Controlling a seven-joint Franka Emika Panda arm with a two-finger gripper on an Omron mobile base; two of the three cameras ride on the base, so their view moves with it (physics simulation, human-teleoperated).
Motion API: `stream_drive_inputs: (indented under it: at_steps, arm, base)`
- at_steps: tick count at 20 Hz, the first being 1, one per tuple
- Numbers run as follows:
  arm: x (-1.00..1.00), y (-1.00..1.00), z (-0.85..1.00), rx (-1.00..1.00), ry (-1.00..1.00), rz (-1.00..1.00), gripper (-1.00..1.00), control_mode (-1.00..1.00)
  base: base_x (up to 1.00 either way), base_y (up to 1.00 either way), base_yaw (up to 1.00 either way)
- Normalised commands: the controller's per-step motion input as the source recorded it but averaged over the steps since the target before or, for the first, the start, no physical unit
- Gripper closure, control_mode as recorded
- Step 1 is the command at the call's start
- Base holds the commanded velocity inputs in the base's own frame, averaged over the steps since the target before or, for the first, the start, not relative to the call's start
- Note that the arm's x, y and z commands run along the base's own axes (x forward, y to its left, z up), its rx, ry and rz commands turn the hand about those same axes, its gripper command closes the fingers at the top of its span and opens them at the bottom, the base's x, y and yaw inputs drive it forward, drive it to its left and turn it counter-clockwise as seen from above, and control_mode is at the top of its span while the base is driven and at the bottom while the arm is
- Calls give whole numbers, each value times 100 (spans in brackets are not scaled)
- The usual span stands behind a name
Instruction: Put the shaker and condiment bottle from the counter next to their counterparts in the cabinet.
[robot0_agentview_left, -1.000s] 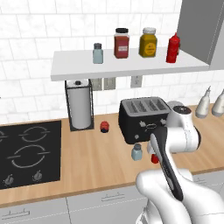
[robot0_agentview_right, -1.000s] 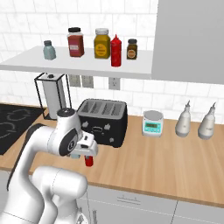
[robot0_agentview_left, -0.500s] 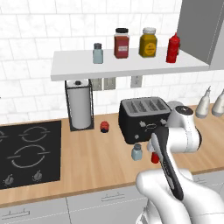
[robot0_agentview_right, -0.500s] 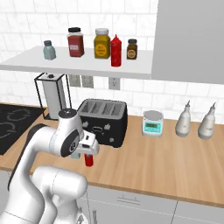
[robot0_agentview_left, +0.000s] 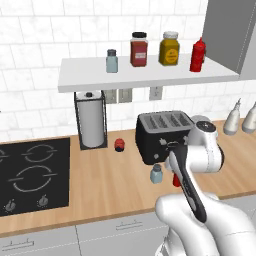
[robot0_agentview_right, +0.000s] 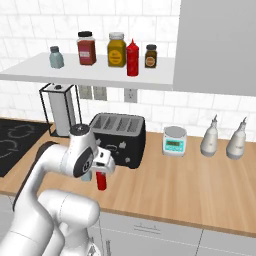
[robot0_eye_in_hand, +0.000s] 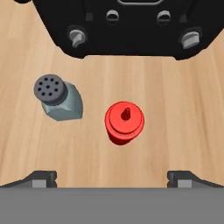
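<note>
The small bright red squeeze bottle with the tapered nozzle (robot0_eye_in_hand: 124, 122) stands upright on the light-wood tabletop (robot0_eye_in_hand: 183, 109), almost centred under the released, wide-spread tool (robot0_eye_in_hand: 112, 177), with the pale blue-grey shaker with a dark perforated cap (robot0_eye_in_hand: 57, 97) just beside it. A good grasp probably means dropping straight down so neither finger clips the shaker. The black toaster (robot0_eye_in_hand: 127, 26) crowds the far side; the near tabletop edge leaves room to lift toward the white wall shelf (robot0_agentview_left: 150, 80).
</note>
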Motion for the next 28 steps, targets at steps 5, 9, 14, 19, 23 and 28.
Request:
stream_drive_inputs:
  at_steps: [5,9,14,19,23,28]
  arm:
    - [4,0,0,0,0,0,-100,-100]
    - [4,-9,-7,0,0,0,-100,-100]
    - [0,-11,-55,0,-2,0,-100,-100]
    - [0,0,-17,4,0,0,-100,-100]
    - [15,0,0,0,0,0,-100,-100]
    - [33,0,-2,0,0,0,-100,-100]
  base:
    - [0,0,0]
    - [0,0,0]
    - [0,0,0]
    - [0,0,0]
    - [0,0,0]
    - [0,0,0]
